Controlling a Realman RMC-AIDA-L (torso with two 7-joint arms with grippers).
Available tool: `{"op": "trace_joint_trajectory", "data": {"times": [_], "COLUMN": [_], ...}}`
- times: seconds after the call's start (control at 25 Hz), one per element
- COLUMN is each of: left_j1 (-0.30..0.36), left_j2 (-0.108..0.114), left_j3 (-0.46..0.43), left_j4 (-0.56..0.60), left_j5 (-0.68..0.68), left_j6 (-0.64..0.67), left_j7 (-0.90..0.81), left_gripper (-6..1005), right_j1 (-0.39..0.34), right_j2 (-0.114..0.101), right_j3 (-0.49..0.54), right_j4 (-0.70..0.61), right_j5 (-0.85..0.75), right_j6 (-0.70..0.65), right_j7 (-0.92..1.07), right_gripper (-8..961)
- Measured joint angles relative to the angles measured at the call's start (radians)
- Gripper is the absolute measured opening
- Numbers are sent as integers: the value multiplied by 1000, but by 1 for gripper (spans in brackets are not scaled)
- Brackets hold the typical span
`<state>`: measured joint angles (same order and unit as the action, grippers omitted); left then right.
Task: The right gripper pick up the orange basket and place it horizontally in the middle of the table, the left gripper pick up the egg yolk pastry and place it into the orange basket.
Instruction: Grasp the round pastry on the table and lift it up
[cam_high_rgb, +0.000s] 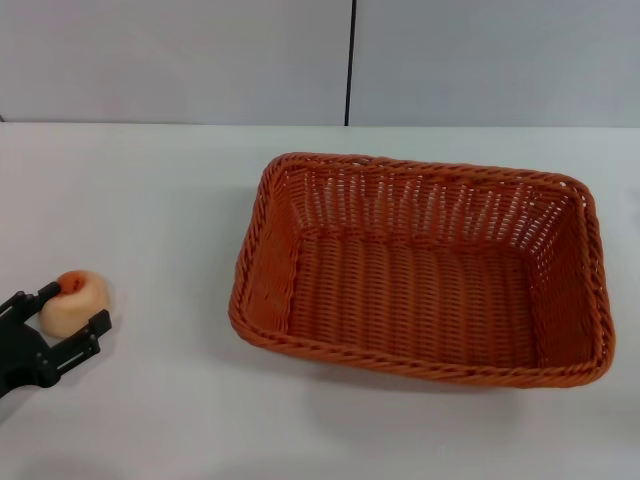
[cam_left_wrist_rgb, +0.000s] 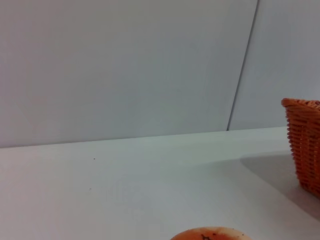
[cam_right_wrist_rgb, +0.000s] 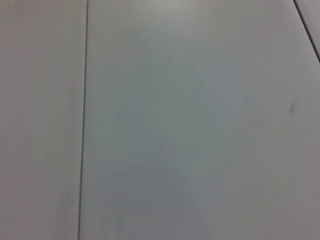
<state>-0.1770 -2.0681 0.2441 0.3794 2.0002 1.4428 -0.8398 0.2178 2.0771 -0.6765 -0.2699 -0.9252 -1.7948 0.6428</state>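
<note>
The orange basket (cam_high_rgb: 262, 262) rests on the white table (cam_high_rgb: 150, 200), its long side running left to right, centre-right in the head view; one of its corners (cam_left_wrist_rgb: 304, 145) shows in the left wrist view. It holds nothing. At the table's near left lies the egg yolk pastry (cam_high_rgb: 70, 310), pale cream with an orange-red patch. My left gripper (cam_high_rgb: 76, 306) has one black finger on each side of it, not yet closed on it. The left wrist view catches only the top of the pastry (cam_left_wrist_rgb: 210, 234). My right gripper is out of view.
A grey wall with a dark vertical seam (cam_high_rgb: 349, 60) stands behind the table's far edge. White tabletop (cam_high_rgb: 170, 330) lies between the pastry and the basket. The right wrist view holds only pale grey panels (cam_right_wrist_rgb: 200, 125).
</note>
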Motion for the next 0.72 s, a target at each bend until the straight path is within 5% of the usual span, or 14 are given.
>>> {"op": "trace_joint_trajectory", "data": {"times": [0.48,0.52,0.72], "left_j1": [4,4,3], "left_j2": [5,5,5], "left_j3": [-5,-5,-7], "left_j4": [-1,-1,2], "left_j5": [-6,-7,-8], "left_j6": [-9,-10,-8], "left_j7": [-1,-1,-1], "left_gripper": [773,554,424], "right_j1": [5,6,9], "right_j2": [0,0,0], "right_j3": [22,26,36], "right_j4": [10,13,23], "right_j5": [2,2,2], "right_j6": [0,0,0], "right_j7": [0,0,0], "right_gripper": [571,571,570]}}
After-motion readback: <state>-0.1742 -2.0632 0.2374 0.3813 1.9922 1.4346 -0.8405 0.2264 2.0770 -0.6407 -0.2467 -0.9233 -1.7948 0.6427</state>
